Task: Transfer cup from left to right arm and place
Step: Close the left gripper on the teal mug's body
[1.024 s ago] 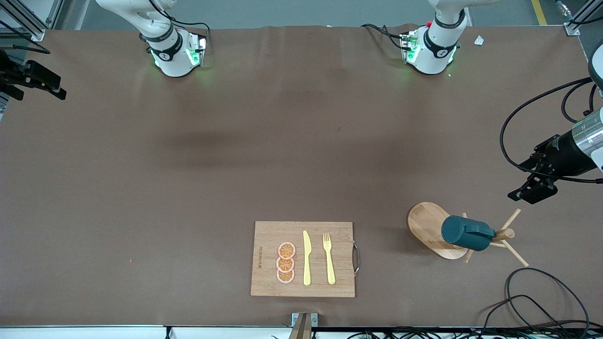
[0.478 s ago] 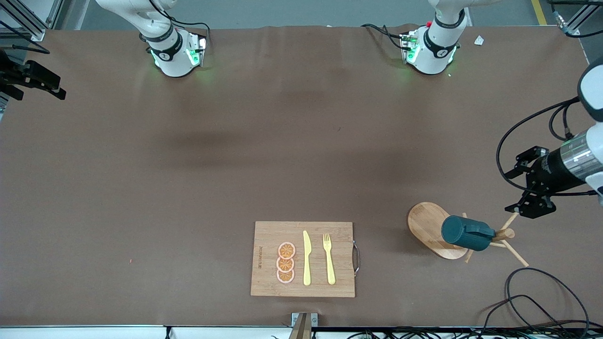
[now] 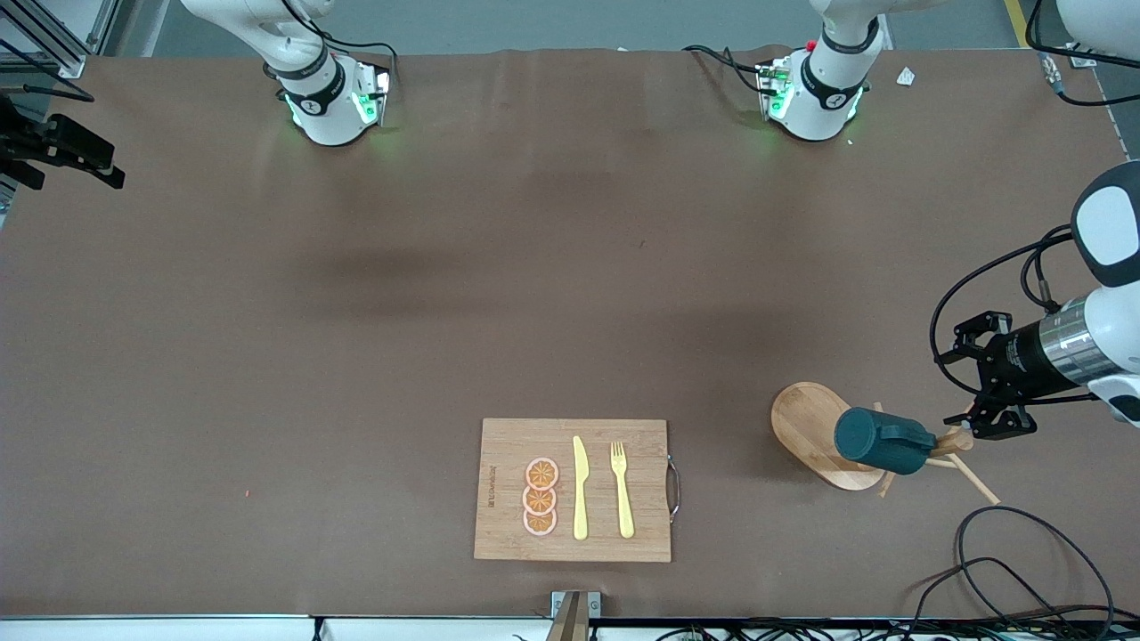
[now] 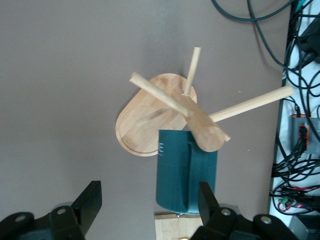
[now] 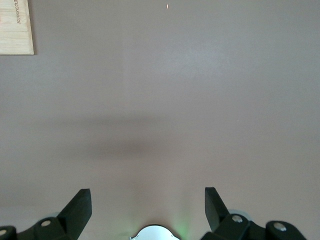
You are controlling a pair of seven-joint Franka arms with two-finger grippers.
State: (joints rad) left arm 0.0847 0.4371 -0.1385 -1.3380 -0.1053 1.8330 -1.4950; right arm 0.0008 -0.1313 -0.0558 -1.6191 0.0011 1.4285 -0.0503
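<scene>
The dark teal cup [image 3: 877, 442] hangs sideways by its handle on a peg of the wooden rack [image 3: 806, 423], near the left arm's end of the table. My left gripper [image 3: 969, 378] is open and empty, just beside the rack's pegs and apart from the cup. In the left wrist view the cup [image 4: 185, 170] and the rack [image 4: 145, 125] lie ahead of my left gripper [image 4: 150, 195], with one finger [image 4: 206, 195] in line with the cup's edge. My right gripper [image 5: 148, 199] is open and empty, high over bare table near its own base.
A wooden cutting board [image 3: 508, 436] near the front edge carries three orange slices [image 3: 541, 497], a yellow knife [image 3: 580, 488] and a yellow fork [image 3: 622, 490]. Black cables [image 3: 1024, 570] lie on the table near the rack. The board's corner shows in the right wrist view [image 5: 15, 27].
My left gripper has swung in and down to the rack's pegs, closer to the cup. The cup, the rack and the right arm have not moved.
</scene>
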